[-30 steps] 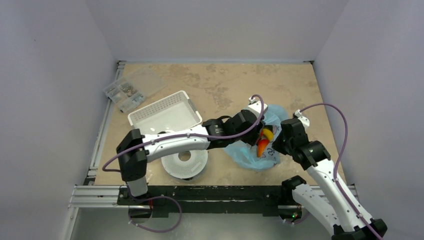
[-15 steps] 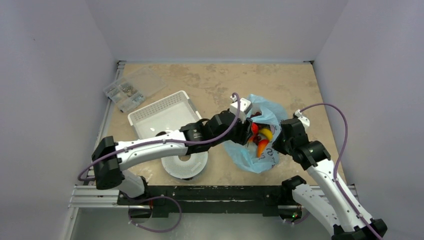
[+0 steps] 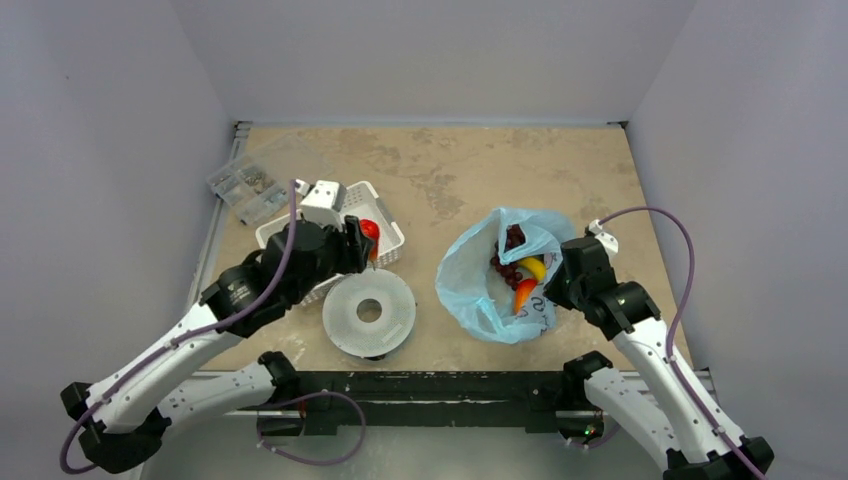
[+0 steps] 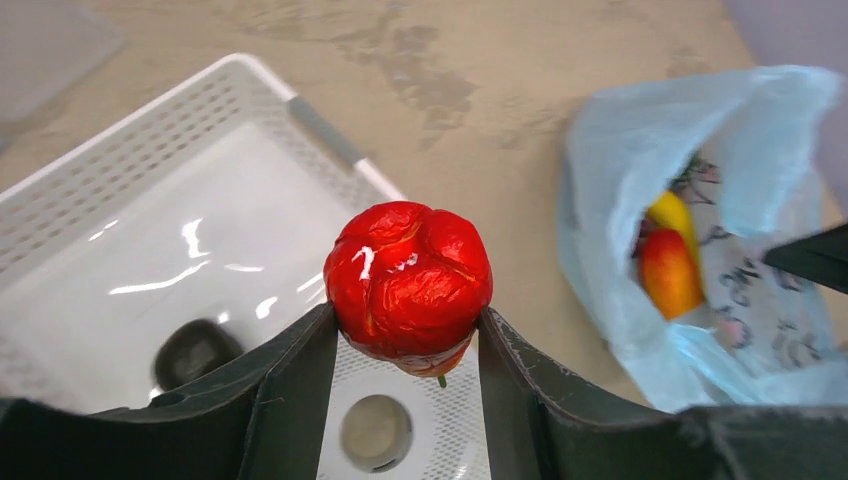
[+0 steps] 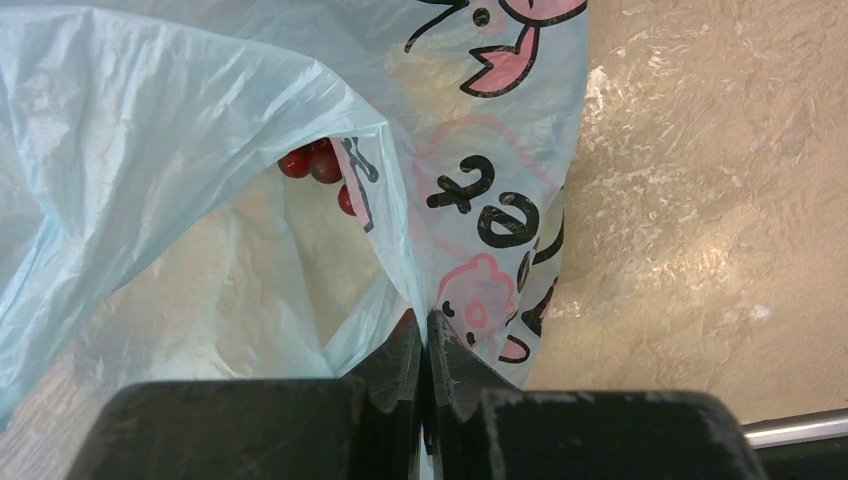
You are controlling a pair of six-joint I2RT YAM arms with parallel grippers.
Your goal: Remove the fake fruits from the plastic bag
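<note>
My left gripper (image 3: 362, 240) is shut on a glossy red strawberry-like fruit (image 4: 410, 280), which also shows in the top view (image 3: 370, 229), held above the near right corner of the white slotted basket (image 3: 300, 236). The light-blue plastic bag (image 3: 470, 290) lies open at the right, with dark grapes (image 3: 508, 264), a yellow piece (image 3: 536, 266) and an orange-red mango (image 3: 524, 294) inside. My right gripper (image 3: 556, 285) is shut on the bag's edge (image 5: 410, 270). Red-purple grapes (image 5: 318, 165) show inside the bag in the right wrist view.
A round white perforated disc (image 3: 368, 314) lies just in front of the basket. A dark round object (image 4: 195, 350) sits in the basket. A clear compartment box (image 3: 262, 180) of small parts is at the back left. Walls close in on three sides.
My left arm has pulled out of the bag and swung left to the basket, carrying the red fruit. The bag's mouth now stands open. My right gripper has kept still.
</note>
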